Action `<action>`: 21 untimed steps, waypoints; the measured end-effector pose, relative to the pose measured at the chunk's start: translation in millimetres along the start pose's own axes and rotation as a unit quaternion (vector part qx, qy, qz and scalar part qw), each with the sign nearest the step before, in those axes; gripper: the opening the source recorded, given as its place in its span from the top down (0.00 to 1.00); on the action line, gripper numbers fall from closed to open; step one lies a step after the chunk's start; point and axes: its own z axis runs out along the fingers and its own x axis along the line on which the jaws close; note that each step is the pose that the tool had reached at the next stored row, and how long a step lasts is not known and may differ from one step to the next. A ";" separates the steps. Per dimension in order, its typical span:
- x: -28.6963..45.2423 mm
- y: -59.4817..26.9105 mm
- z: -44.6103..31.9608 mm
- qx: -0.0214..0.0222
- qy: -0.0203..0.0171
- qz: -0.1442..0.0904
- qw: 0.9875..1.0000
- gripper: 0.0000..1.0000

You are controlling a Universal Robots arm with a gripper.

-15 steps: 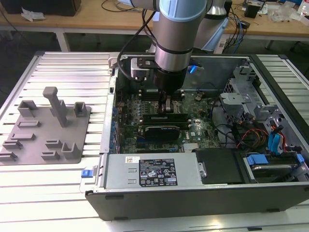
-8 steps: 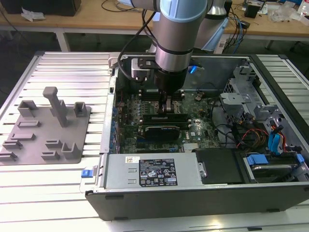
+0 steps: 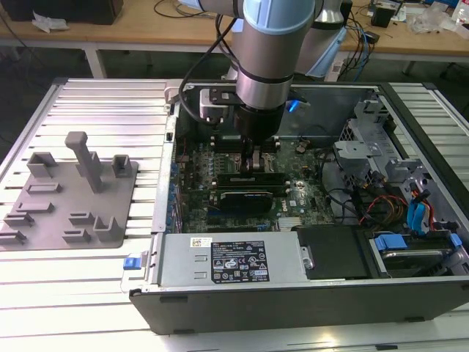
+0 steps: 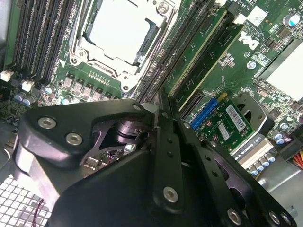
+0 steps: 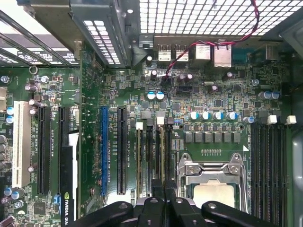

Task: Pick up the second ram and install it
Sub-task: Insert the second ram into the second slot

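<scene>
Between closed gripper (image 5: 163, 201) fingertips, second ram (image 5: 163, 156) (just beside CPU socket (image 5: 213, 182))

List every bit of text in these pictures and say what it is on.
Big sticker on the power supply: too small to read.
Small sticker beside it: too small.
White logo on the motherboard: a brand mark, not quoted.
Fine print beside the card slots: too blurred.

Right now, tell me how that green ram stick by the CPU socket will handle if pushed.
The ram stick looks like a thin bare board, so it is probably light and stiff, yet fragile. Seated upright, it likely resists sideways pushes but could crack if forced.
</scene>
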 end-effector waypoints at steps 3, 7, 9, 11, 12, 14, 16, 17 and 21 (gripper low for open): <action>0.0 0.0 0.0 0.000 0.000 0.001 1.000 0.91; 0.3 -0.2 0.7 0.000 0.000 0.002 1.000 0.91; 0.5 -0.2 0.7 0.000 0.000 0.002 1.000 0.91; 0.9 -0.2 0.6 0.000 0.000 0.002 1.000 0.91; 1.1 -0.2 0.6 0.000 0.000 0.002 1.000 0.91; 1.1 -0.2 0.7 0.000 0.000 0.002 1.000 0.91; 1.4 -0.2 0.8 0.000 0.000 0.002 1.000 0.91; 1.5 -0.2 0.9 0.000 0.000 0.002 1.000 0.91; 1.5 -0.8 2.0 0.000 0.000 0.002 1.000 0.91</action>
